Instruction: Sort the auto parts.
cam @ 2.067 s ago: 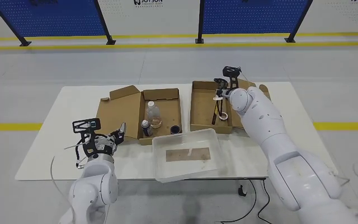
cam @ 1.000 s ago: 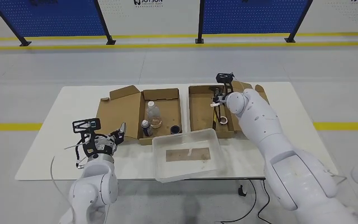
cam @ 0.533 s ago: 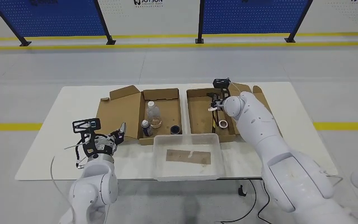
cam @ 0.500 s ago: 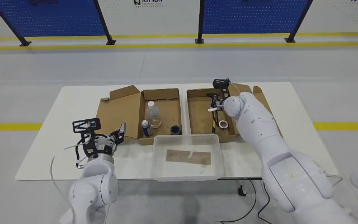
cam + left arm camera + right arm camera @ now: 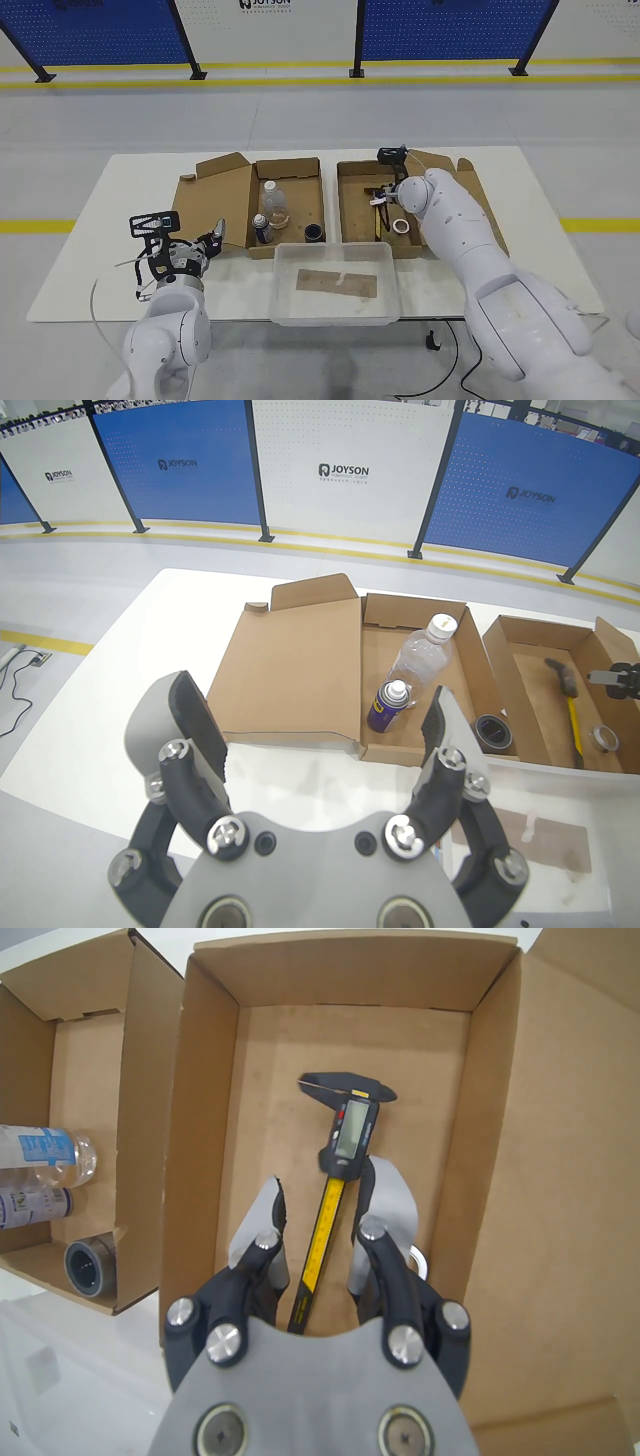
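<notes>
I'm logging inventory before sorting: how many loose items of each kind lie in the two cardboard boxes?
Clear plastic bottle: 1
Spray can: 1
Black cylindrical part: 1
Digital caliper: 1
Pale ring: 1
Total: 5

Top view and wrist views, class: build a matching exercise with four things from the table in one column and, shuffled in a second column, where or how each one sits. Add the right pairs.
Things
1. caliper
2. clear bottle
3. spray can
4. clear tray

Places
A. upright in the box with the spread-out lid
B. at the table's near edge, in front of both boxes
C. flat in the box under the right gripper, between the open fingers of the right gripper
D. upright, next to the spray can

Pairs: 1-C, 2-D, 3-A, 4-B
</notes>
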Controlling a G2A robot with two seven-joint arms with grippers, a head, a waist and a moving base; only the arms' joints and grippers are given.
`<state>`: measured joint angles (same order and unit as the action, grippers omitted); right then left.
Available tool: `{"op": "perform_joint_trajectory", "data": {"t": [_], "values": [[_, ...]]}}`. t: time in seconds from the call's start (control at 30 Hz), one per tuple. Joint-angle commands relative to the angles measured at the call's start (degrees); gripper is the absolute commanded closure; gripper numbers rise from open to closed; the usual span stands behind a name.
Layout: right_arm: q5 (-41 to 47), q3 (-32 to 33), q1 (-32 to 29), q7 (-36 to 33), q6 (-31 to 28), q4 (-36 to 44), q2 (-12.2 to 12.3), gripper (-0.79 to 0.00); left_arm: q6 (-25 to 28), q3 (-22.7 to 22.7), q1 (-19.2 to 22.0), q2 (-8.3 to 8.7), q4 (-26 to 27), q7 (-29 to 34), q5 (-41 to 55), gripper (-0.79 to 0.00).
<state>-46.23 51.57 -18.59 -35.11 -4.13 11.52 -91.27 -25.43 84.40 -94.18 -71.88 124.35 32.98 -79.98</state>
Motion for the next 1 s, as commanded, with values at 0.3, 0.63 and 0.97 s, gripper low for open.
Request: {"op": "perform_joint_trajectory", "data": {"t": [0.3, 0.63, 0.97], "values": [[2.15, 1.84, 1.53, 4.93, -2.20, 0.50, 0.84, -0.785, 0.00, 0.00, 0.00, 0.00, 0.00, 0.00, 0.00, -0.785], [7.36, 6.83, 1.60, 17.22, -6.95, 2.94, 3.93, -0.785, 0.00, 0.00, 0.00, 0.00, 0.00, 0.00, 0.00, -0.785], [7.26, 10.69, -3.72, 19.92, -8.45, 13.41, 7.78, -0.785, 0.00, 0.00, 0.00, 0.00, 0.00, 0.00, 0.00, -0.785]]}}
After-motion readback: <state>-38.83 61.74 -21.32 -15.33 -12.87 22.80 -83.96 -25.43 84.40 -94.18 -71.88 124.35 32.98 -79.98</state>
